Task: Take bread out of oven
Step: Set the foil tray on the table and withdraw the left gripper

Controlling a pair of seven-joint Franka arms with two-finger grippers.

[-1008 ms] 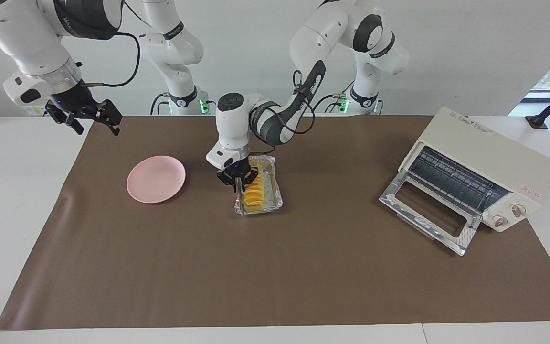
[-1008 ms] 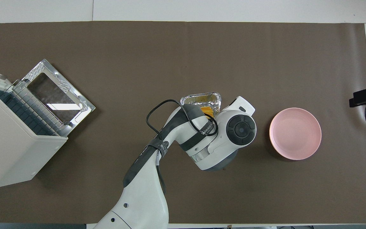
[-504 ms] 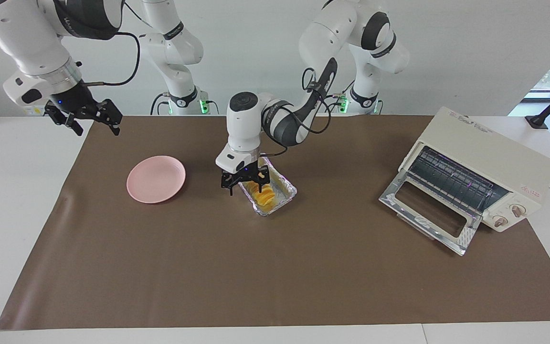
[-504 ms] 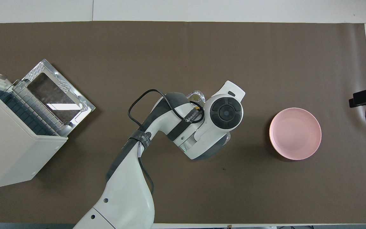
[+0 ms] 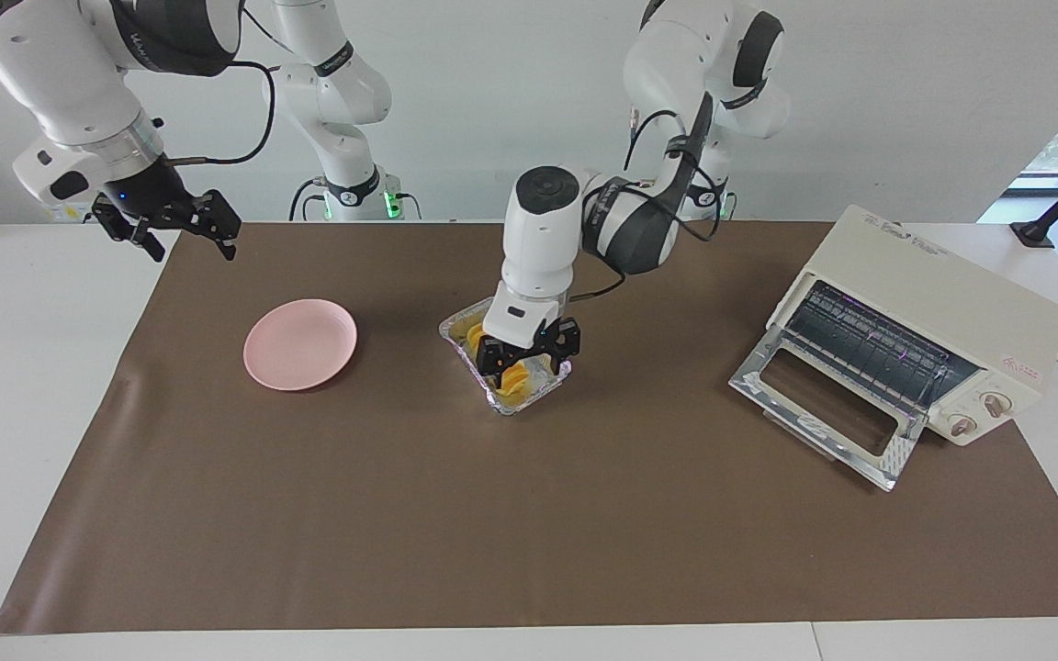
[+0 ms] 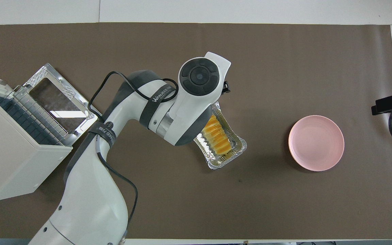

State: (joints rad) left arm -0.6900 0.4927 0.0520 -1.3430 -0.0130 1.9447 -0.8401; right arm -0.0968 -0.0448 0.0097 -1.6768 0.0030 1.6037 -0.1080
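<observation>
Where the facing view looks, the left gripper [image 5: 529, 360] hangs spread wide over the yellow-orange sliced bread [image 5: 512, 378] in its crinkled silver foil tray [image 5: 503, 404]; the right gripper [image 5: 166, 225], fingers apart, waits off the mat. Overhead, only part of the loaf shows, well apart from the cream-white toaster oven [image 6: 10, 160].

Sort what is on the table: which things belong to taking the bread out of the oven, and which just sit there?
Job:
- yellow-orange ridged sliced bread loaf, lying in the tray
- cream-white boxy toaster oven, door open
- left gripper, jaws open over the bread
- crinkled silver foil tray

Lying about:
- round pink plate
- right gripper, waiting, jaws open
</observation>
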